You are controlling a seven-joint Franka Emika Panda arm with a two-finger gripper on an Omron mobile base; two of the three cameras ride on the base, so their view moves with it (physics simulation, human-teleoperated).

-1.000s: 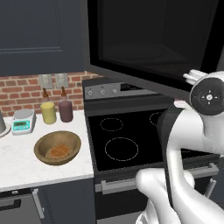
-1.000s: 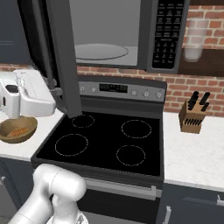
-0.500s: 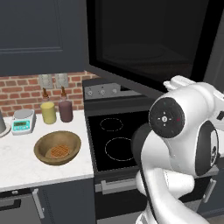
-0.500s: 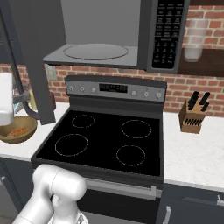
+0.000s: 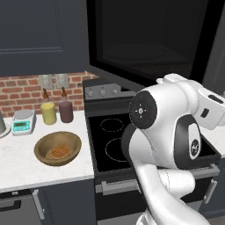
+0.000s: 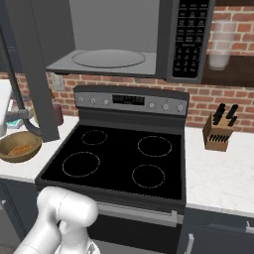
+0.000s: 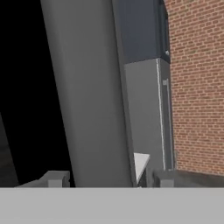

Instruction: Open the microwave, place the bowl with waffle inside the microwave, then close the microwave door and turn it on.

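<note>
While the hand view looks along the gripper (image 7: 105,181), its two fingertips (image 7: 56,178) stand well apart with the grey edge of the microwave door (image 7: 87,96) rising close before them and nothing held between; the pads do not visibly touch it. Past the door's edge that view shows a strip of brick wall (image 7: 197,87).

In the right base view the microwave (image 6: 134,39) hangs over the stove (image 6: 119,158) with its door swung fully out at the cavity's left side, so the pale cavity and the round glass plate (image 6: 109,58) on its floor lie open. The button panel (image 6: 191,37) runs down the microwave's right side.

In the left base view the door's black window fills the upper middle, and the white arm (image 5: 171,132) rises in front of the stove.

The bowl (image 5: 58,148) rests on the bench (image 5: 22,165) left of the stove, near the bench's front edge, with the waffle (image 5: 59,152) lying flat in its bottom. Behind it, toward the back edge, stand a yellow jar (image 5: 48,113), a dark jar (image 5: 66,110) and a small scale (image 5: 23,121). A knife block (image 6: 219,133) stands on the bench right of the stove, near the back wall.
</note>
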